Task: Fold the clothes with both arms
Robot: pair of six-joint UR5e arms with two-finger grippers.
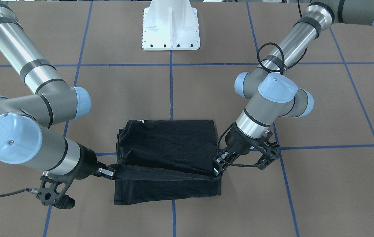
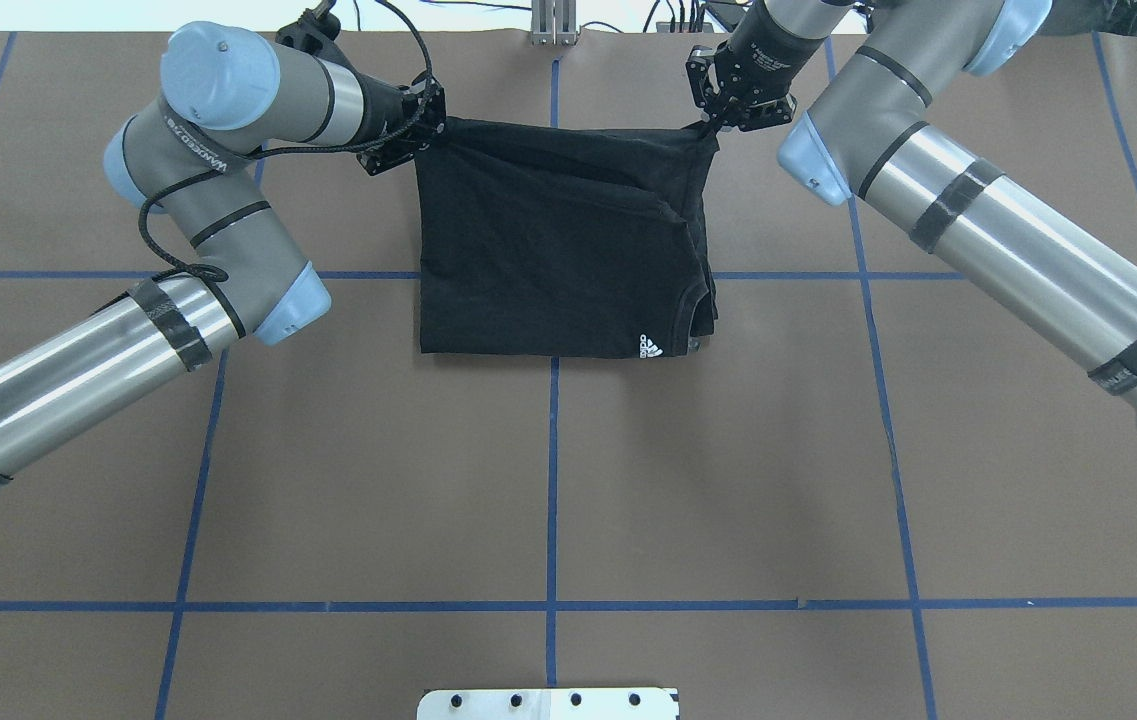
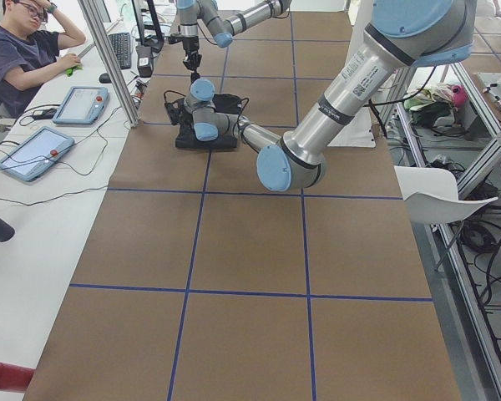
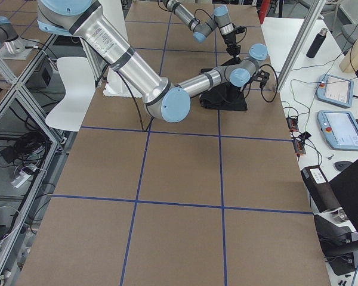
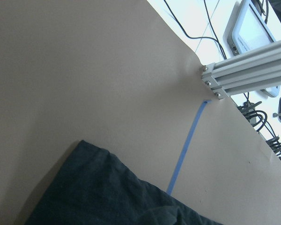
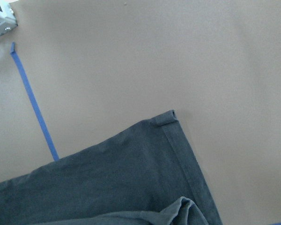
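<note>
The black T-shirt (image 1: 170, 141) (image 2: 548, 250) lies folded into a rectangle at the table's far side. A small white mark (image 2: 650, 346) shows at its corner nearest the robot's base. My left gripper (image 1: 218, 171) (image 2: 428, 135) is shut on one far corner of the top layer. My right gripper (image 1: 108, 172) (image 2: 708, 125) is shut on the other far corner. Between them the hem is stretched taut and raised well off the layer below. The wrist views show dark cloth (image 5: 107, 192) (image 6: 131, 173) on brown paper. The logo is visible from above.
Brown paper with blue tape lines (image 2: 553, 450) covers the table. The white pedestal base (image 1: 171, 29) stands at the robot's side. An aluminium post (image 5: 243, 75) rises at the far edge just beyond the shirt. A person (image 3: 17, 58) sits at a side desk with tablets (image 3: 79, 104).
</note>
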